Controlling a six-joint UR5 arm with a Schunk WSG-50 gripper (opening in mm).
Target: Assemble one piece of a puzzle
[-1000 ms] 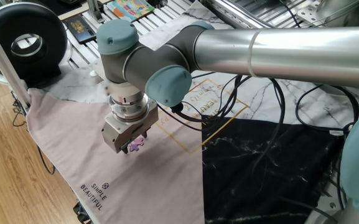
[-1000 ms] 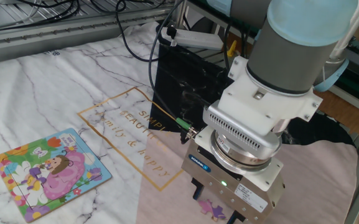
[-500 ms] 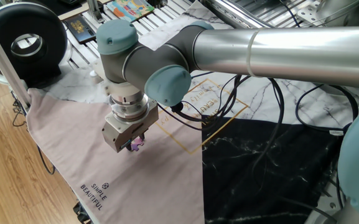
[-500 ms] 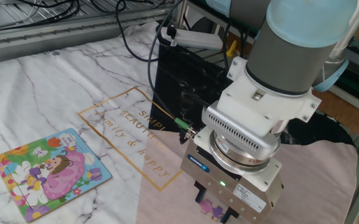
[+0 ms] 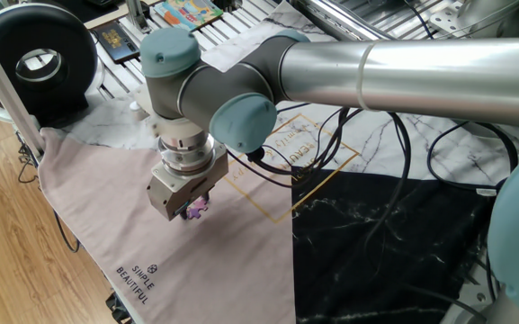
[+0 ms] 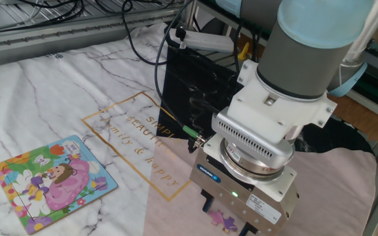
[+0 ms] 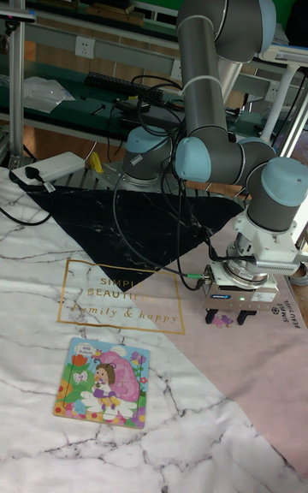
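The purple piece [image 6: 223,219] lies flat on the pink cloth [image 5: 106,207] and shows again as the same piece [image 7: 225,319] [image 5: 196,208]. My gripper [image 6: 226,216] [image 7: 228,317] [image 5: 188,211] points straight down over it and is open, with one finger on each side and the piece low between them. The puzzle [image 6: 51,183] [image 7: 103,382], a small board with a pink, yellow and green cartoon picture, rests on the white marble cloth well to the left of the gripper. No slots in the puzzle look dark.
A black marble cloth [image 7: 128,210] lies behind the gripper. Cables [image 6: 162,72] run across it and the arm. A second colourful board [image 5: 187,13] and a black round device [image 5: 34,63] sit at the far edge. The pink cloth hangs over the table edge [image 5: 70,261].
The gripper has opened slightly around the piece, which now shows less in one fixed view. The piece stays on the cloth and the puzzle has not moved.
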